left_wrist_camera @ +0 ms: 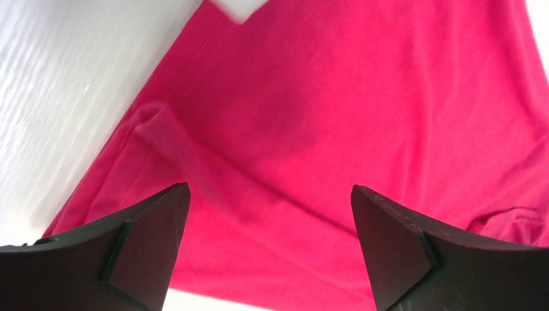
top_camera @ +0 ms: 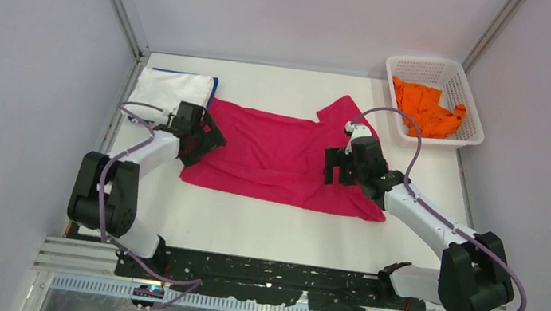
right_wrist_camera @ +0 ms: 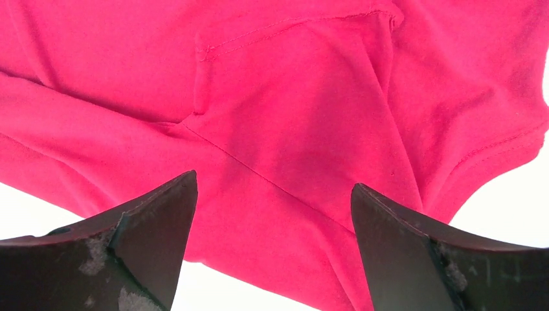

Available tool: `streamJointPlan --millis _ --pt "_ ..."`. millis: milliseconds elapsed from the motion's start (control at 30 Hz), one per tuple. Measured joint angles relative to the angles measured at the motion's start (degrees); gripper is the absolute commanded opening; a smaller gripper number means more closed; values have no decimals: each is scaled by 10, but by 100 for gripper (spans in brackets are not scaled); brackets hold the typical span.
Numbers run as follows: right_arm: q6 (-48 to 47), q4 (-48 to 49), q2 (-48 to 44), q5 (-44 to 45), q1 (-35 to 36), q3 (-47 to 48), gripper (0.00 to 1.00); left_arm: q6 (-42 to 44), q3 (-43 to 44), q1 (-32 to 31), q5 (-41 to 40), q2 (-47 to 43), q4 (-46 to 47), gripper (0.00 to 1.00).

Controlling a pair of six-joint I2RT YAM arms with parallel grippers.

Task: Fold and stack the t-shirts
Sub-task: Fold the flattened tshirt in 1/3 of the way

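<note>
Left gripper (left_wrist_camera: 269, 189) and right gripper (right_wrist_camera: 274, 181) gape empty over magenta t-shirt (top_camera: 273, 151); orange t-shirt (top_camera: 423, 107) fills basket (top_camera: 428, 61) far right

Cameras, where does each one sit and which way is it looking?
Top: high behind the robot, looking down on the table, pink shirt, basket; left arm and right arm show.
Left wrist: on the left gripper, looking down at the shirt's edge; its open fingers show.
Right wrist: on the right gripper, looking down at a sleeve; its open fingers show.
All share the pink shirt.
</note>
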Motion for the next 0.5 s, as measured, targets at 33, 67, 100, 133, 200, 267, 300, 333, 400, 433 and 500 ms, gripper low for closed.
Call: streamJointPlan --millis 33,67,100,133,200,267,300,333,400,433,500 --pt "0 0 -1 4 0 0 95 0 15 0 -1 20 0 100" --pt "0 -1 -3 7 0 0 95 -1 31 0 -1 37 1 100" --pt "0 -2 -7 13 0 0 95 -2 43 0 -1 50 2 100" --pt "0 -2 -10 19 0 0 95 -3 57 0 -1 63 2 100" --pt "0 -3 -18 27 0 0 95 -7 85 0 -3 82 1 100" --pt "0 -3 -25 34 0 0 95 -12 108 0 -9 91 0 100" --pt "0 -3 -27 37 -1 0 95 -14 115 0 -12 92 -1 100" --pt "0 -3 -28 39 -1 0 95 -16 121 0 -16 92 -3 100" --pt "0 -3 -28 43 -1 0 95 -17 138 0 -23 96 -12 100" --pt "0 -3 -28 44 -1 0 95 -18 146 0 -25 101 -17 100" --pt "0 -3 -28 45 -1 0 95 -18 163 0 -25 114 -23 100"
